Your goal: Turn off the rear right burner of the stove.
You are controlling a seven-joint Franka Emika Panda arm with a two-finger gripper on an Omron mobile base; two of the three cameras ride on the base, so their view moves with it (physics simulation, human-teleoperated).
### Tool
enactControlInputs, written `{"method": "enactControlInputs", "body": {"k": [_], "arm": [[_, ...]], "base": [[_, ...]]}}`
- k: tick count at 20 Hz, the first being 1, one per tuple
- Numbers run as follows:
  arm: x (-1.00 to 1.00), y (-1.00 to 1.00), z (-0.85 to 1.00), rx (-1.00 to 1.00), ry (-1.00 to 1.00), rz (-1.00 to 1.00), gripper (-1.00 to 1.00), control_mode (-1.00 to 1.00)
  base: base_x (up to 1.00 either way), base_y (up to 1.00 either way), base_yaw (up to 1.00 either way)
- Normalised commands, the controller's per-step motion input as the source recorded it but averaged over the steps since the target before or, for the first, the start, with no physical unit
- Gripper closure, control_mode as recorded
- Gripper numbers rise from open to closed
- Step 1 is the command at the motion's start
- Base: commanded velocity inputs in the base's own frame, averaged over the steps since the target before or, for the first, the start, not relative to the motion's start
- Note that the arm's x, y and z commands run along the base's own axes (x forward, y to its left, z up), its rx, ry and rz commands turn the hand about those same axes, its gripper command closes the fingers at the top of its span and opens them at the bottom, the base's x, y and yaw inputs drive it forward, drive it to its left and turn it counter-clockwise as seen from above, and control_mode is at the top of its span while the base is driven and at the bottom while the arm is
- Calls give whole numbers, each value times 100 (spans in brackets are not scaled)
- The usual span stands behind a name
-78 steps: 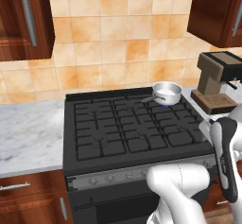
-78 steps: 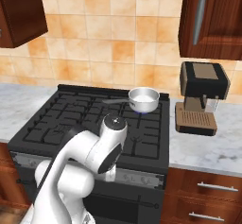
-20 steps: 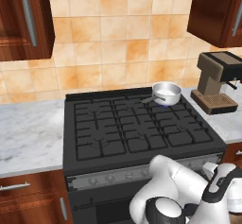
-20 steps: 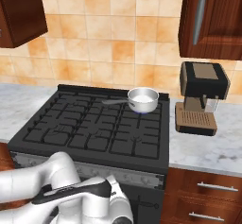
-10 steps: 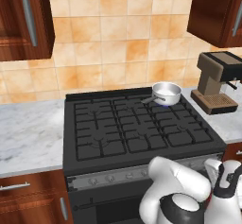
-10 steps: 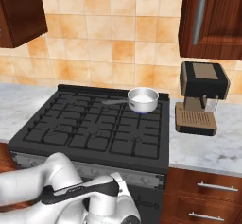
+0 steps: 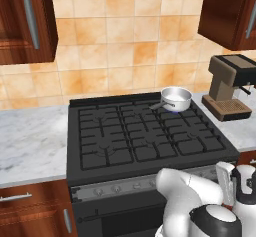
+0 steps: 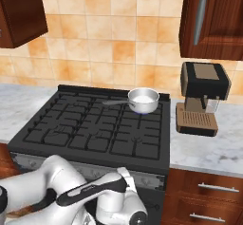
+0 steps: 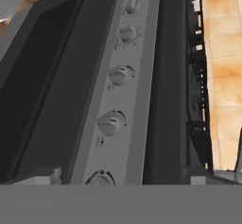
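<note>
The stove [image 7: 145, 141] sits between marble counters; the rear right burner [image 7: 176, 112] lies at 2 o'clock on the cooktop, under a small steel saucepan [image 7: 176, 99] (contents cannot be told). The grey knob strip [image 9: 118, 83] carries several small round knobs [image 9: 111, 123]. Each is rigid and probably smooth: pinch across its raised rib and rotate. The gripper [image 9: 123, 180] fingers stand apart, holding nothing.
</note>
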Motion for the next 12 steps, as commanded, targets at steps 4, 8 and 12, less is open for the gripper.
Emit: {"method": "enactControlInputs", "body": {"k": [4, 8, 12], "arm": [[46, -8, 0, 3, 3, 0, -100, -100], [22, -9, -5, 1, 0, 0, -100, -100], [1, -3, -25, 0, 0, 0, -100, -100]], "base": [[0, 0, 0], [0, 0, 0], [0, 0, 0]]}}
